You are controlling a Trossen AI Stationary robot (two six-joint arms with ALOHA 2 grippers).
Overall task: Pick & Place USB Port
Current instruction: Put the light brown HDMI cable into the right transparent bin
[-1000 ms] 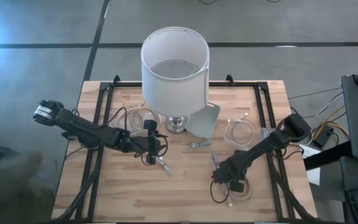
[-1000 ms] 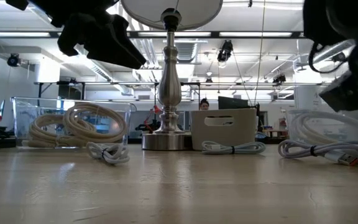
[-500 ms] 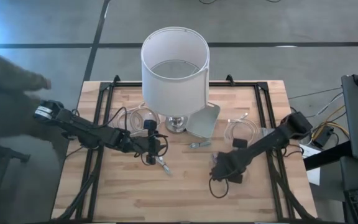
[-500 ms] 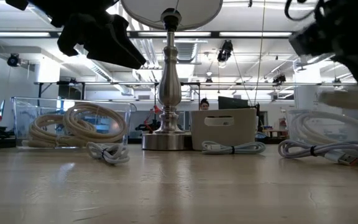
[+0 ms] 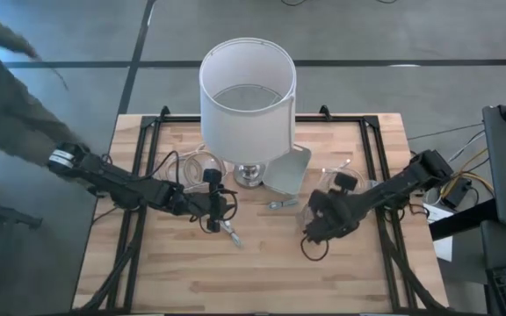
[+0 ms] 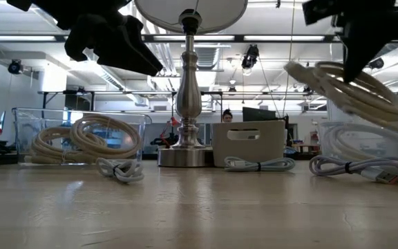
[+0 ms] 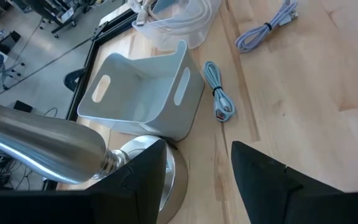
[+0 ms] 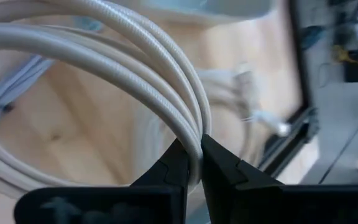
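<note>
A coil of white USB cable point(image 6: 351, 86) hangs in the air at the right, with my right gripper point(image 8: 194, 152) shut on it; in the high view this gripper point(image 5: 316, 230) is right of the table's middle. My left gripper point(image 7: 197, 180) stands open with nothing between its fingers, above the table just left of the lamp's base point(image 7: 42, 146); the high view shows it point(image 5: 222, 211) near the middle. A white bin point(image 5: 288, 168) stands beside the lamp base. A bundled grey cable point(image 7: 219, 99) lies on the wood next to the bin. My right gripper pinches several strands of the coil side by side point(image 8: 188, 134) between its two fingers, at one spot on the loop. The fingers come from above, slanting down. The coil hangs tilted below them, lifted clear of the table point(image 6: 199, 207).
A lamp with a tall white shade point(image 5: 247, 96) stands at the far middle. Clear containers holding cable coils sit left point(image 6: 74, 138) and right point(image 6: 365, 142) of it. Loose bundled cables point(image 6: 361, 168) lie on the table. A person's sleeve point(image 5: 7, 96) reaches in at the far left.
My right gripper has risen and gone toward the table's far edge, turning as it went, and has carried the white coil up from the near right of the table until it hangs clear. The person's sleeve has moved at the left.
</note>
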